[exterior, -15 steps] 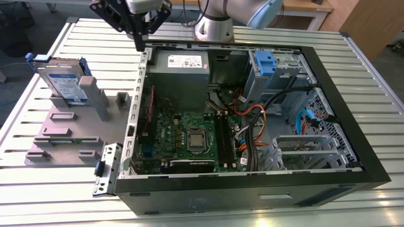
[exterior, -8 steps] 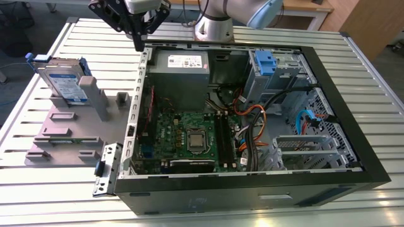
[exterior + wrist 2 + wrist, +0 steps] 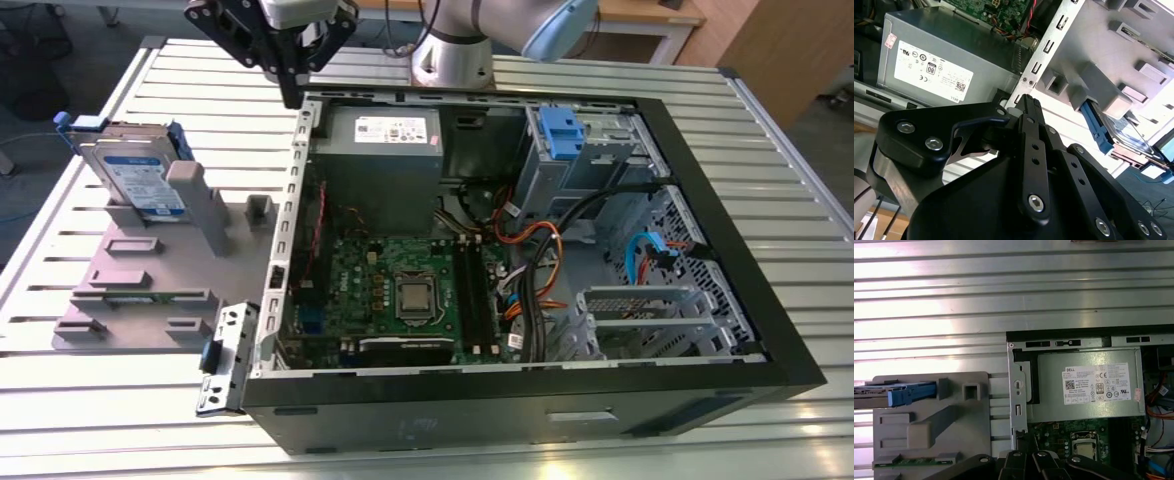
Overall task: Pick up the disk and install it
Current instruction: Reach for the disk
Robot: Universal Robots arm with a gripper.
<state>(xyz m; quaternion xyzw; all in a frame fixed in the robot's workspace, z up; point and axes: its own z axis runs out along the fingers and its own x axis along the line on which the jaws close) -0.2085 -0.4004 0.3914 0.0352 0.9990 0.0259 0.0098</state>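
Silver rectangular hard drive in a blue plastic carrier, the disk stands on edge in the grey moulded fixture, on the exterior view's left of the open black computer case. I see the black gripper above the case's far corner on that side, fingers drawn together on nothing, well apart from the disk. By my reckoning pickup and install both remain. Inside the case come the grey box-shaped power supply, then the grey metal drive cage. I can't make out its bay, and a fixture post partly hides the disk
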